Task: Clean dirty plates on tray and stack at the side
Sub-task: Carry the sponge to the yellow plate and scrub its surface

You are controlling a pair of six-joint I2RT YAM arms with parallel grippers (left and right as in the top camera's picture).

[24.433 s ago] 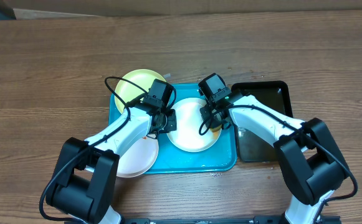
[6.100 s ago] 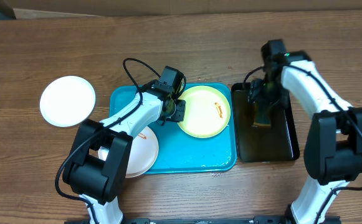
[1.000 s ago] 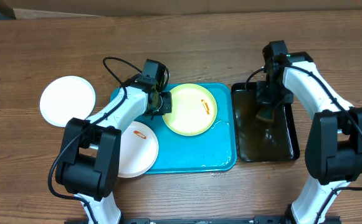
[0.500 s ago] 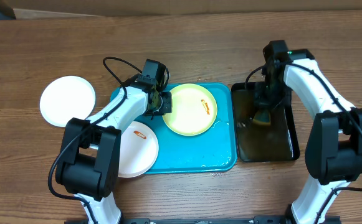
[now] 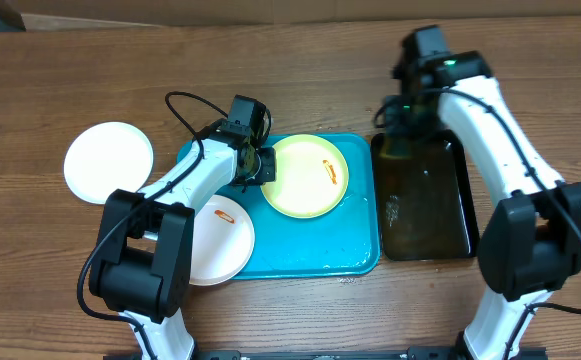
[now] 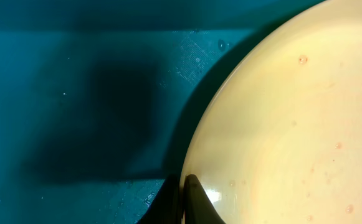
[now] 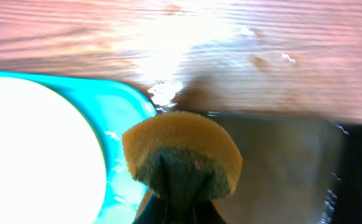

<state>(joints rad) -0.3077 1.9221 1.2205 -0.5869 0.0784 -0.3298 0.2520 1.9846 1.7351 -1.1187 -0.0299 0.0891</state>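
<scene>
Overhead: my left gripper [image 5: 261,166] pinches the green plate [image 5: 310,180] by its rim, on the turquoise tray [image 5: 320,258]. My right gripper [image 5: 402,120] hangs at the black tray [image 5: 430,220] corner.
Left wrist: plate rim clamped.
Right wrist: gripper squeezes a sponge [image 7: 181,154].

1. The table [image 5: 70,290] is brown wood with the grain running from left to right.
2. A turquoise tray [image 5: 310,258] lies flat on it near the middle.
3. A black tray [image 5: 432,215] lies just beside the turquoise one on its right. Their facing sides are parallel and almost touching.
4. 1 clean white plate [image 5: 109,162] lies flat on the bare wood, left of the turquoise tray and apart from it.
5. A second white plate [image 5: 210,250] lies across that tray's near-left corner, its edge out over the wood. Whether it touches the wood cannot be told.
6. A shiny wet patch [image 7: 187,34] lies on the wood beyond the trays' far corners.
</scene>
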